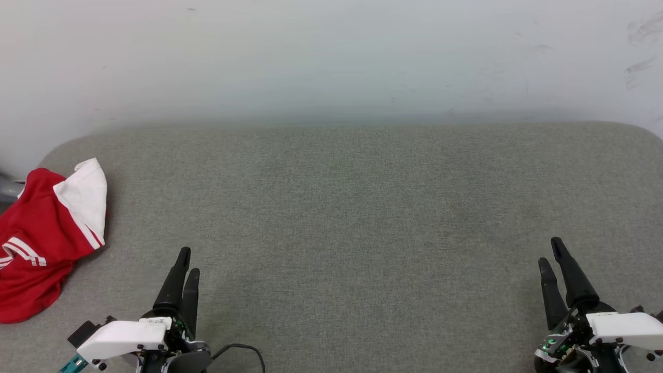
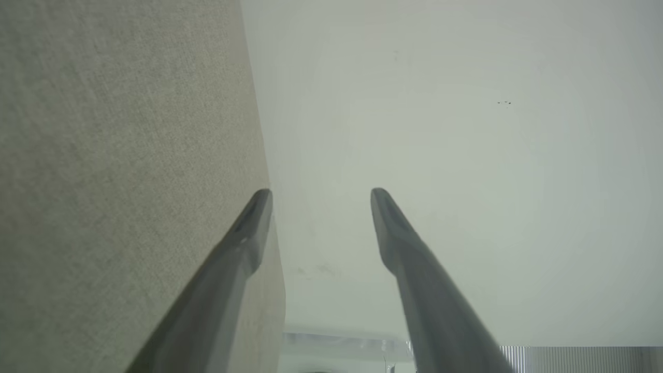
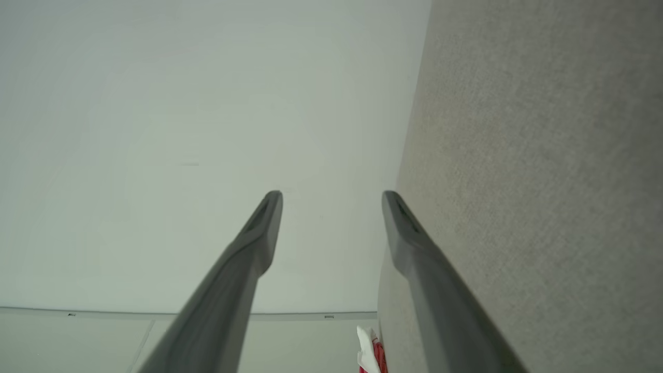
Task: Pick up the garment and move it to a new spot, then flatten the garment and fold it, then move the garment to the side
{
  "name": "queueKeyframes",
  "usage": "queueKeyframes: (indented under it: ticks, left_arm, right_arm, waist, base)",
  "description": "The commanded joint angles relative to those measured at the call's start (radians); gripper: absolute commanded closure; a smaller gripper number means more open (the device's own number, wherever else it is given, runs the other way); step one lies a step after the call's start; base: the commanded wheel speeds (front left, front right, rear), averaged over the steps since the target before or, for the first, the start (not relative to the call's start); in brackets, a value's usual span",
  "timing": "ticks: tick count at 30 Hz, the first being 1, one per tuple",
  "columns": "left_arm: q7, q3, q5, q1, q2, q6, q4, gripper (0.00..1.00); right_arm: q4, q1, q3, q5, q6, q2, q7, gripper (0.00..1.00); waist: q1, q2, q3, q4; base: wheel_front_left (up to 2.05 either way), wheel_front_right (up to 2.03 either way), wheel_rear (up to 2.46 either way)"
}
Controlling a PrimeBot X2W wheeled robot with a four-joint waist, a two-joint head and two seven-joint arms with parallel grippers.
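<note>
Garment (image 1: pixel 36 248): bright red soft jersey shirt with a white sleeve end edged in thin red-and-white stripes. It lies crumpled in a heap out to the left of the left gripper (image 1: pixel 189 262), about level with its fingertips and a bit ahead of them. Near, not touching; bare grey-green woven fabric tabletop (image 1: pixel 352 217) shows between them. The white sleeve end is on the heap's far side, folded toward the gripper side. The heap runs off the head view's left edge.

Left gripper, two long dark fingers: parted and empty, with a clear gap between the tips in the left wrist view (image 2: pixel 321 194). It is low over the tabletop and points at the pale white wall (image 1: pixel 331 57).

Right gripper (image 1: pixel 549 251): also parted and empty, the gap plain in the right wrist view (image 3: pixel 332 196). The garment is well apart from it, across the whole tabletop on the left gripper's side. A small red-and-white scrap of the garment (image 3: pixel 374 355) shows at that view's bottom edge, between the fingers.

A thin black cable (image 1: pixel 243 349) loops just right of the left gripper's base.
</note>
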Motion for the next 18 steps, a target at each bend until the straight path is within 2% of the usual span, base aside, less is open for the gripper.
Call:
queueKeyframes:
  ticks: [1, 18]
  left_arm:
    - [-0.012, -0.017, 0.004, -0.023, 0.002, -0.001, -0.027, 0.00]
    - [-0.091, -0.110, 0.047, -0.031, 0.004, -0.001, -0.100, 0.00]
  right_arm:
    - [-0.032, -0.010, 0.006, -0.007, 0.000, -0.001, -0.011, 0.00]
    - [-0.122, 0.017, 0.042, -0.039, 0.000, -0.005, -0.086, 0.00]
  waist:
    - [0.0000, 0.0000, 0.000, 0.000]
    - [0.0000, 0.0000, 0.003, -0.002]
  base:
    - [0.00, 0.00, 0.00]
    - [0.00, 0.00, 0.00]
